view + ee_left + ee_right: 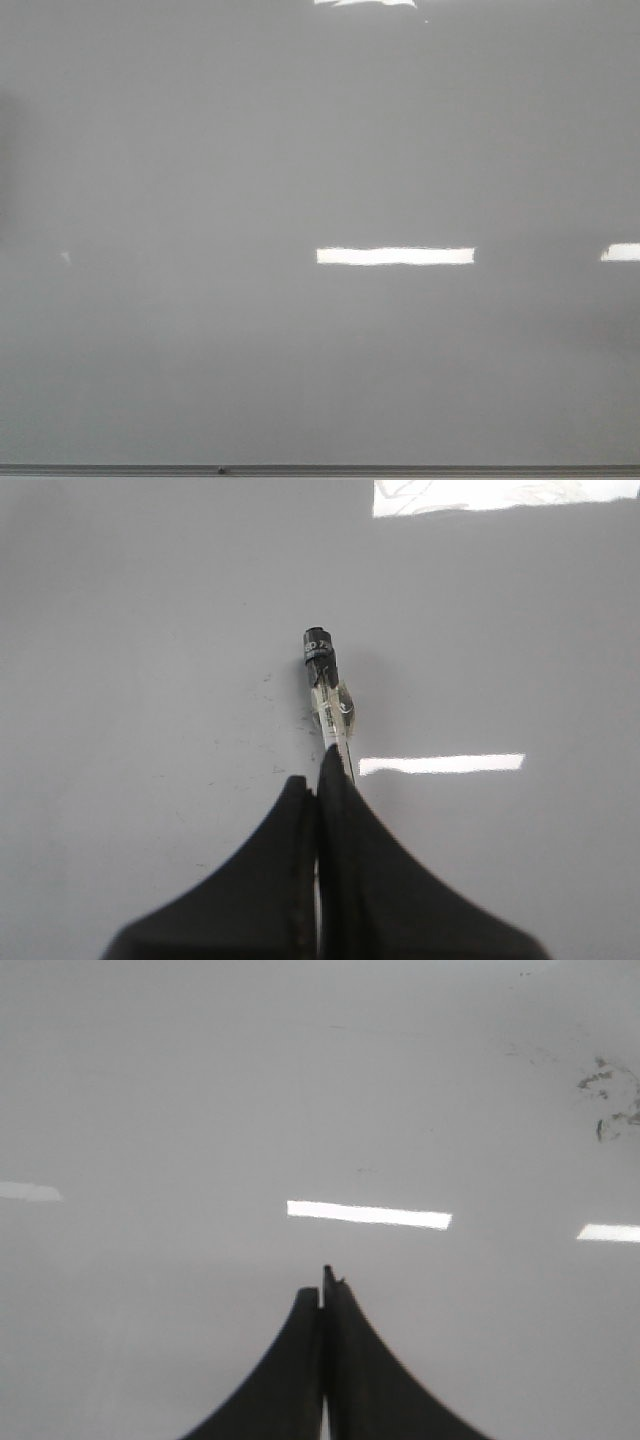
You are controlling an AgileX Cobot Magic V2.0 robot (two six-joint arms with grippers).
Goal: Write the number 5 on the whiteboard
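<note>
The whiteboard [200, 150] is glossy and pale grey and fills the front view; neither gripper appears there. The number 5 is out of view in every frame. In the left wrist view my left gripper [318, 785] is shut on a pen [328, 695] with a clear barrel and a black end, which sticks out past the fingertips over the whiteboard [120, 680]. I cannot tell whether the pen's end touches the surface. In the right wrist view my right gripper [322, 1292] is shut with nothing in it, over the whiteboard [150, 1110].
A thin grey frame strip [400, 469] runs along the board's bottom edge. Bright rectangular light reflections [395, 256] lie on the surface. Faint dark smudges [610, 1095] mark the board in the right wrist view.
</note>
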